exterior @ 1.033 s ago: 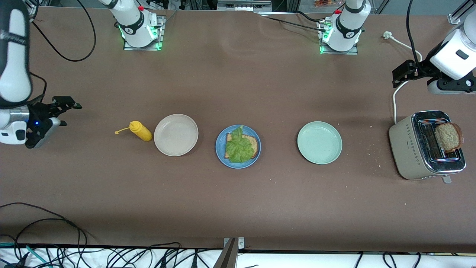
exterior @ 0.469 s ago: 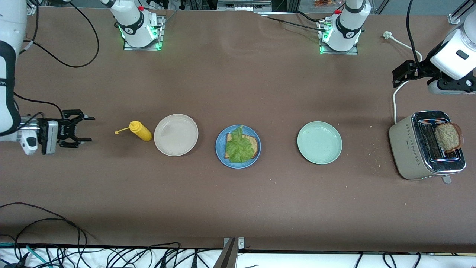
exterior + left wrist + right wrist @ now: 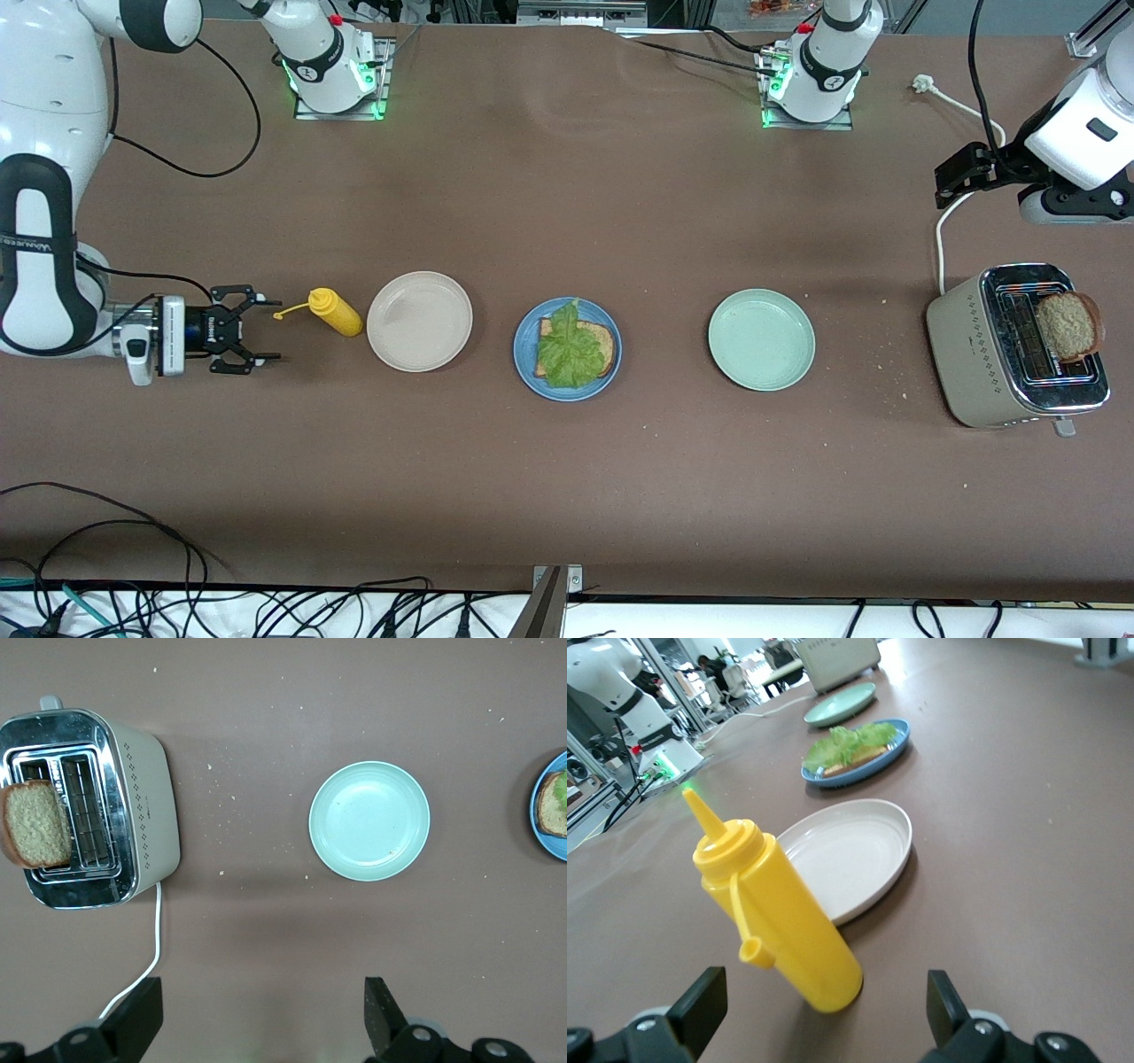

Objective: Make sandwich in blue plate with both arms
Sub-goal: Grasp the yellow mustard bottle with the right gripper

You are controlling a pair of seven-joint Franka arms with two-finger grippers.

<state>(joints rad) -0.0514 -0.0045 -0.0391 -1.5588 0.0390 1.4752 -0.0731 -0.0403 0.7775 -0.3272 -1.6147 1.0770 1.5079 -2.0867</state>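
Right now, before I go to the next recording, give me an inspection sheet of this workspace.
Surface: brown table, crumbs near the toaster.
Job's things: blue plate holds one bread slice topped with lettuce; second slice rests on the toaster.
Clutter: mustard bottle, beige plate, pale green plate.
Grippers: right tool open beside the bottle; left tool open above the toaster.
Cables: toaster cord; loose cables at the table edge.
Surroundings: other robot arms, equipment and people beyond the table.

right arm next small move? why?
Probably ease the open right gripper forward around the yellow squeeze bottle and close: it is level with the bottle, just short of it. Lettuce-topped bread sits on the round blue plate. Left gripper waits above the toaster.
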